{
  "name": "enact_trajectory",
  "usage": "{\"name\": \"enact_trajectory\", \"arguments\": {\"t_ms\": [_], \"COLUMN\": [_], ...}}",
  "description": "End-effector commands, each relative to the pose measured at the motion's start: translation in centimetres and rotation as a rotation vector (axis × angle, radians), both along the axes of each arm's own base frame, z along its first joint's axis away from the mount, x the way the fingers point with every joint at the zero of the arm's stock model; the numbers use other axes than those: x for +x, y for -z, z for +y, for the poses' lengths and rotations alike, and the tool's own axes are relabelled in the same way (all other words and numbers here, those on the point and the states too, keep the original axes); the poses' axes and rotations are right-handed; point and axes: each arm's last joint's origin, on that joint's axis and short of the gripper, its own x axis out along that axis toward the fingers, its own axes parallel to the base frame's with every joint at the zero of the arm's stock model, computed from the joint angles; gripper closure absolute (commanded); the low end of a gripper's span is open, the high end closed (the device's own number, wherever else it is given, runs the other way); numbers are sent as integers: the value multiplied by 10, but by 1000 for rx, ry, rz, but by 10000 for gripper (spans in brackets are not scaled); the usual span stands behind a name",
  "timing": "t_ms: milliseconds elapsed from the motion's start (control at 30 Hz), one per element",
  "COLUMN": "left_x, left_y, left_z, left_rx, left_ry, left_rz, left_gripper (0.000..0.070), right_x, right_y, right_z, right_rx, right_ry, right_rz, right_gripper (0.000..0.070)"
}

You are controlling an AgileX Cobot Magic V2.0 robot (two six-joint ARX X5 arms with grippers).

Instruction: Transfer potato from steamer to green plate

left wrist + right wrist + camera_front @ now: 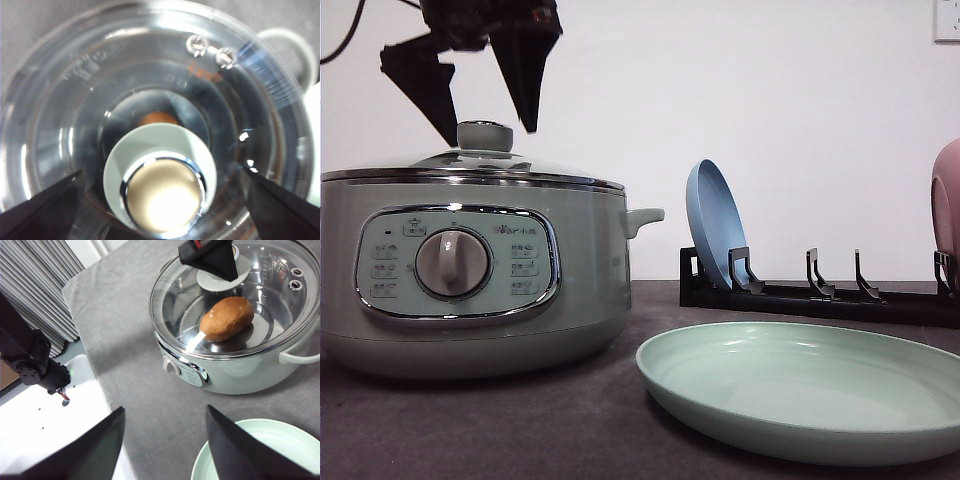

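- The orange-brown potato (226, 318) lies inside the pale sage-green electric steamer (470, 270), under its glass lid (240, 295).
- The mint-green shallow plate (800, 385) lies right of the steamer.

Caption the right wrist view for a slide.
Potato under the steamer's glass lid, left gripper above the knob, green plate nearby.

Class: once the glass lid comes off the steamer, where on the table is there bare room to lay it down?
Bare grey cloth lies in front of the steamer, toward the table's left edge. The green plate and the rack behind it crowd the right side.
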Motion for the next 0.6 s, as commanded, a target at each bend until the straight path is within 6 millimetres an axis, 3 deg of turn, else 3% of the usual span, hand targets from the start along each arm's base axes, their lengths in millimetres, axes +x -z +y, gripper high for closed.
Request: {"name": "enact_trajectory", "arguments": {"t_ms": [0,200,433,567], "left_x": [5,5,6,5], "left_y": [0,1,1,1], "left_z": [-4,-5,-4,-4], "left_rx": [6,25,26,28], "left_ry": [9,3,1,1], "left_rz": [-6,-12,-13,-9], "left_gripper": [112,129,293,324], "right_x": [2,3,3,3], "right_y": [-4,-3,-3,-3], "right_z": [3,2,2,2], "right_rx": [4,-11,-14,-16], "right_ry": [-11,10,11,8], "right_rz": [-19,-30,-34,-40], "right_gripper": [382,382,382,382]}}
